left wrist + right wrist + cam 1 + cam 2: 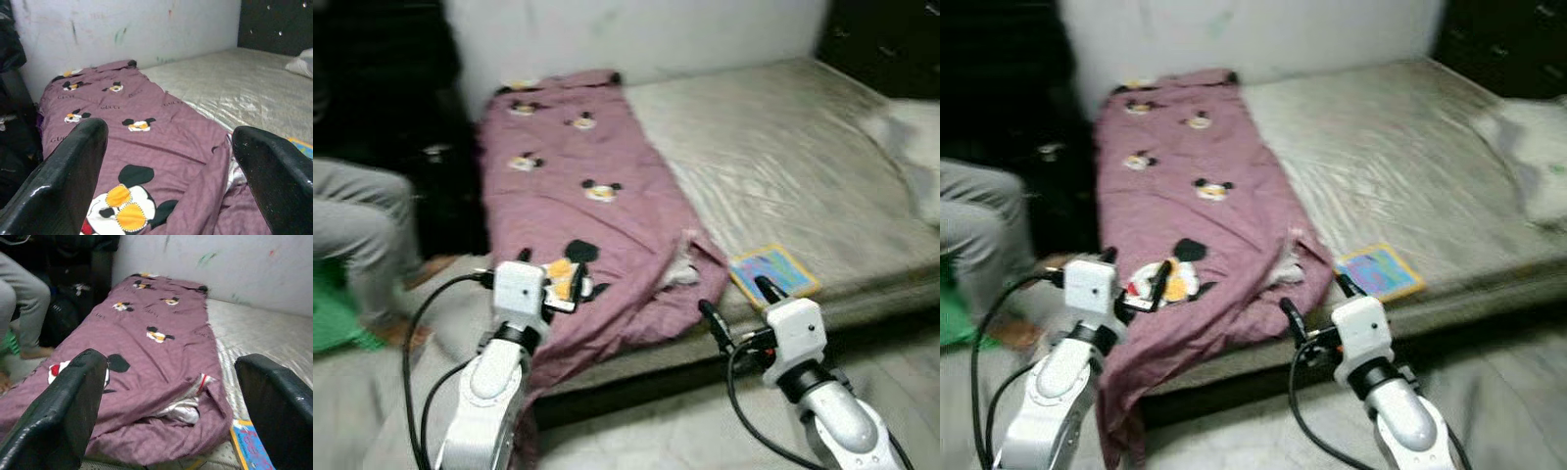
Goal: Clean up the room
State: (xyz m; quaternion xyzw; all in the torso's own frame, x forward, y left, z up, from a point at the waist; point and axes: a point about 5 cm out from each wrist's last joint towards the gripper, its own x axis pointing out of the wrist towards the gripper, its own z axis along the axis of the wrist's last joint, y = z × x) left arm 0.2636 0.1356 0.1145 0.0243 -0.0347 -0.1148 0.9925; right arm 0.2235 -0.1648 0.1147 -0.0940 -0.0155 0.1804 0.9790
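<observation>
I am looking down at a bed (783, 166) with a bare, pale grey mattress against a white wall (127, 29) marked with faint scribbles. A mauve blanket (578, 225) lies along the bed from about 11 o'clock down to 7 o'clock, its near end drooping over the edge toward the floor (685, 431). It is printed with cartoon mouse heads wearing yellow sunglasses, and in the left wrist view I can read "GUCCI" repeated across the cloth. A bright picture book (773, 272) lies flat near the mattress edge at 4 o'clock, just beside the blanket's rumpled corner. My left gripper (548, 279) hovers over the drooping end — fingers spread wide, holding nothing. My right gripper (736, 305) hangs before the bed edge, just short of the book, also wide and empty. A seated person's grey trouser leg (357, 230) shows at 9 o'clock.
</observation>
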